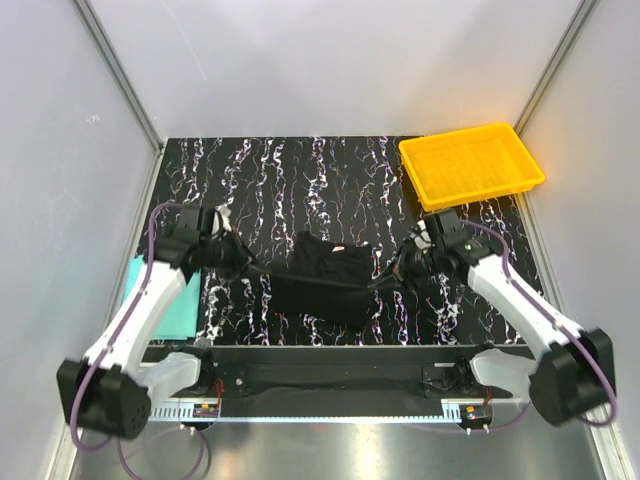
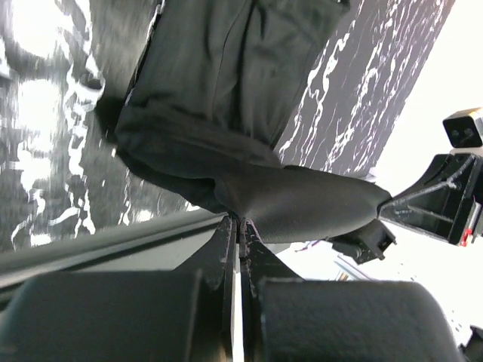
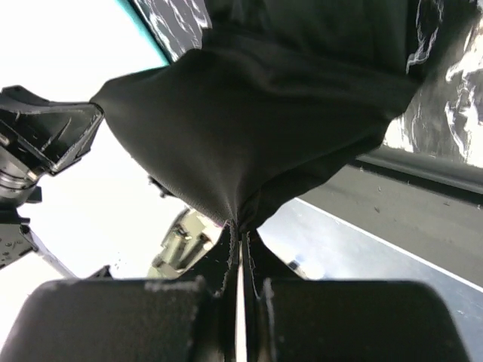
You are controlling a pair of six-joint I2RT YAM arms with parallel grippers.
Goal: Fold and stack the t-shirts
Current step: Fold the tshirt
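Top view: a black t-shirt (image 1: 325, 280) lies in the middle of a dark marbled table (image 1: 300, 180), gathered into a compact, rumpled rectangle rather than spread out. The left gripper (image 1: 243, 262) and the right gripper (image 1: 388, 275) sit at its two sides, and the cloth pulls into a taut line between them. A small pale label (image 1: 340, 248) shows near the shirt's far edge. A teal t-shirt (image 1: 187, 300) lies at the table's left edge, partly under the left arm and well apart from the black one. A yellow tray (image 1: 480, 193) sits at the far right corner.

Left wrist view: the jaws are pressed together on a pinch of black cloth, and the rest of the shirt hangs away in loose folds toward the table.

Right wrist view: the jaws are likewise clamped on black cloth, which fans out tight from the pinch.

Judged from this, the black shirt appears mid-fold and not yet neatly laid down. The teal shirt looks untouched, and nothing is stacked, so most of the job remains.
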